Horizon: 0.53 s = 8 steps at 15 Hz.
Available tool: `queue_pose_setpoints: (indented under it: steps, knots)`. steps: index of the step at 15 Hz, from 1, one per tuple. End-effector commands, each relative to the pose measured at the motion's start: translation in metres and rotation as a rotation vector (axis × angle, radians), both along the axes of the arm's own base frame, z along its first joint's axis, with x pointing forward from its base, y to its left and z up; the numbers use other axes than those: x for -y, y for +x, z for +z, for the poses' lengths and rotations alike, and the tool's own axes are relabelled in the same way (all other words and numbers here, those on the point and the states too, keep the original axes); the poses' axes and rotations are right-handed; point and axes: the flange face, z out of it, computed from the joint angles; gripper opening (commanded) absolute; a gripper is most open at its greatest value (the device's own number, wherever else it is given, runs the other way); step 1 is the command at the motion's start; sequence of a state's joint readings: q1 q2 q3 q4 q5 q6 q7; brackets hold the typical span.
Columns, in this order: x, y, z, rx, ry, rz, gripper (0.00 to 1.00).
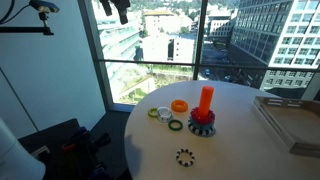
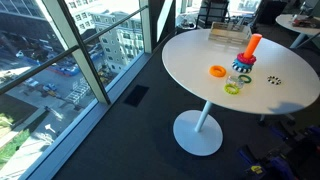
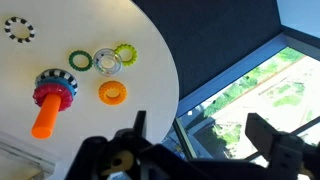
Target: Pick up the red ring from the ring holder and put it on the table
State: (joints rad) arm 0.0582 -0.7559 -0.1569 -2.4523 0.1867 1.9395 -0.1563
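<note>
Approach step in hand, nothing grasped. Claw [image 3: 200,140] seen wide open, empty, high above surface [image 3: 145,45]. Red ring [image 3: 52,97] seated on ring holder [image 3: 45,120], at claw's 10 o'clock. Next: descent over post needed, ring gripped, lifted clear

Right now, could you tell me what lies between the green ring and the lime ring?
A pale ring lies between them, shown in the wrist view.

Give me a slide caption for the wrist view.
Open gripper facing the white table; red ring on the ring holder, orange ring beside it.
</note>
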Motion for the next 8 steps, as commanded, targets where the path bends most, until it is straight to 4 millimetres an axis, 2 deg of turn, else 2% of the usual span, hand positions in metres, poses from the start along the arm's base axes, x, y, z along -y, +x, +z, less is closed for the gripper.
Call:
queue_pose_setpoints:
  steps: [1,5,8]
  knots:
    - [0.0002,0.0,0.0009,0.0,0.0,0.0,1.0]
    - [0.0002,-0.0004,0.0016,0.002,0.0,0.0,1.0]
    - [0.0033,0.0076,0.0021,-0.003,-0.014,-0.024,1.0]
